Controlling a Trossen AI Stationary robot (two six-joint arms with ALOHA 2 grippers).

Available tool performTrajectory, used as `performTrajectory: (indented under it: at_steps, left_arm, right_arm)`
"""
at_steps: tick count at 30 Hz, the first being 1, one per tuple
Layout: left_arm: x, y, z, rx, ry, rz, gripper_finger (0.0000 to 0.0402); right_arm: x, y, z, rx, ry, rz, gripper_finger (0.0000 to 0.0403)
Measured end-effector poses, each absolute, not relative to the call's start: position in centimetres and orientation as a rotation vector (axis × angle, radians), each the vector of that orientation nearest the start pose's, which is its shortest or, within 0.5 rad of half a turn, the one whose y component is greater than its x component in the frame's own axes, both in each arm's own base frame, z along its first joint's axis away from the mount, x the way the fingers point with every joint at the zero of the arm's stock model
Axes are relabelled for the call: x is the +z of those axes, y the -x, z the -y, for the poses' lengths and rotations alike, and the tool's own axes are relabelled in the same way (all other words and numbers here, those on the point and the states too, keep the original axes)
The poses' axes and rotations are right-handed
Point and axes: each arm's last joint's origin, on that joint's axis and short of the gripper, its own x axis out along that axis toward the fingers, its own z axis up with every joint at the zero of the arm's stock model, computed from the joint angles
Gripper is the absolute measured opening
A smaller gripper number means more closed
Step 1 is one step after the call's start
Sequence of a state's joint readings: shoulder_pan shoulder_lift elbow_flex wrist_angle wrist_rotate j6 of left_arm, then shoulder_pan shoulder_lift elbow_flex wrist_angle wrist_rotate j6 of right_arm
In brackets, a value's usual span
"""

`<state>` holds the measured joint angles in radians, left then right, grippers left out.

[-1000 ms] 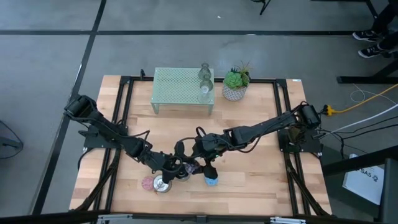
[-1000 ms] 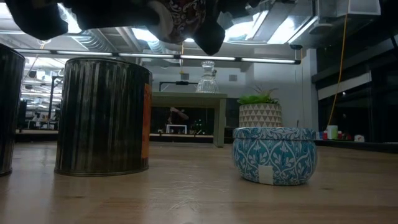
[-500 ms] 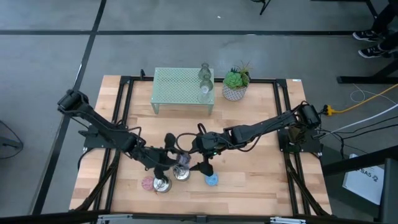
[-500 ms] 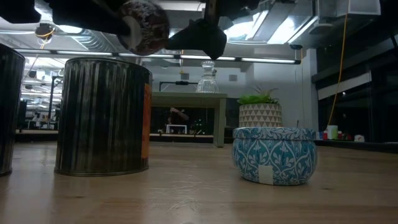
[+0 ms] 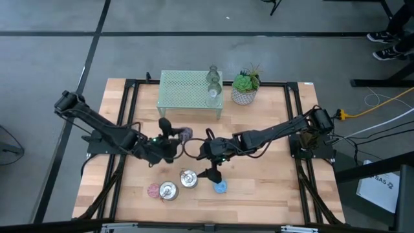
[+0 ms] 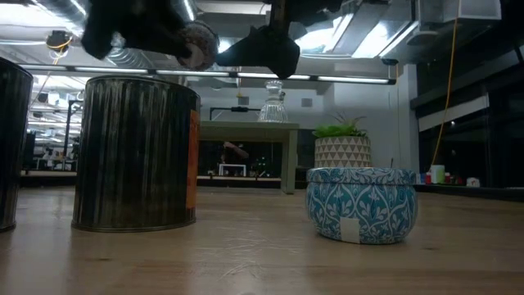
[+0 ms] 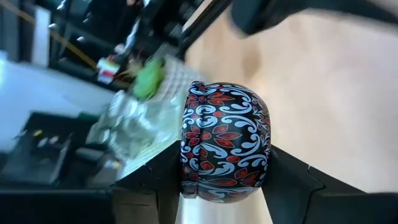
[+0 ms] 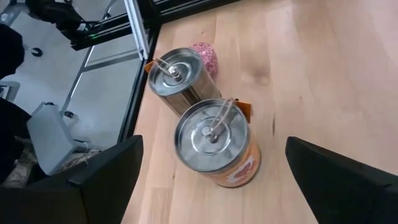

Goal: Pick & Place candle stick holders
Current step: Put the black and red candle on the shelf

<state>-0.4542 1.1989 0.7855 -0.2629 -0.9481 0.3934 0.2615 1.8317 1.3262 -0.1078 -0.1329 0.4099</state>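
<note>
Gripping the patterned holder across its sides, left fingers clamped on both flanks; holder lifted clear of the table, held between the pads. Seen from above, left gripper hovering ahead of the mesh stand, which already carries two glass holders along its right edge.

Judging the step as carrying toward the stand. Keeping the clamp steady, since the rounded wall looks prone to slipping. Steering for bare mesh well apart from the glass pair, lowering flat before letting go.

Right gripper hanging nearby with jaws spread wide, holding nothing; just beneath it the two silver holders standing side by side, a pink holder touching the farther one, the blue holder just beside the right fingers. Keeping the left arm's path clear of the right arm, both being close at mid-table.
</note>
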Motion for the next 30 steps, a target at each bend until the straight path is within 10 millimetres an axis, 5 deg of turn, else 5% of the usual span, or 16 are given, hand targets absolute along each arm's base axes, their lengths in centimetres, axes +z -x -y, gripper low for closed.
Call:
performTrajectory:
  at_steps: [21,30]
  left_arm:
    - [23.0,-26.7,-1.9,0.698,-0.916,-0.900,0.0173]
    - [22.3,-27.0,-3.6,0.711,-0.873,-0.937,0.0173]
  right_arm:
    - [23.3,-39.2,-11.5,0.255,-0.309,-0.692,0.0392]
    - [23.3,-39.2,-11.5,0.255,-0.309,-0.692,0.0392]
